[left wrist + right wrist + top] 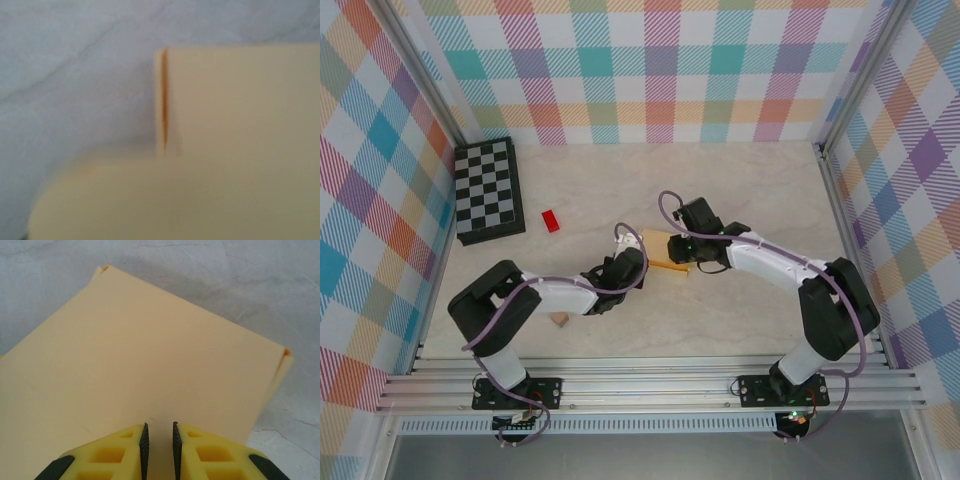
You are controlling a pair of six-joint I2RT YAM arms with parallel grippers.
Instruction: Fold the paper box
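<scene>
The paper box point(661, 252) is a flat yellow-orange card lying mid-table between the two arms. My left gripper point(634, 266) is at its left edge. In the left wrist view the blurred card point(240, 125) sits very close, with a narrow orange slit point(164, 100) between two panels, and my fingers are hidden. My right gripper point(684, 247) is over the card's right part. In the right wrist view its yellow fingertips point(158, 426) hang above the flat panel point(150, 355), a narrow gap between the pads and nothing in it.
A black-and-white chessboard point(488, 190) lies at the back left with a small red block point(551, 220) beside it. A small tan cube point(559, 319) sits near the left arm's elbow. Checked walls enclose the table on three sides.
</scene>
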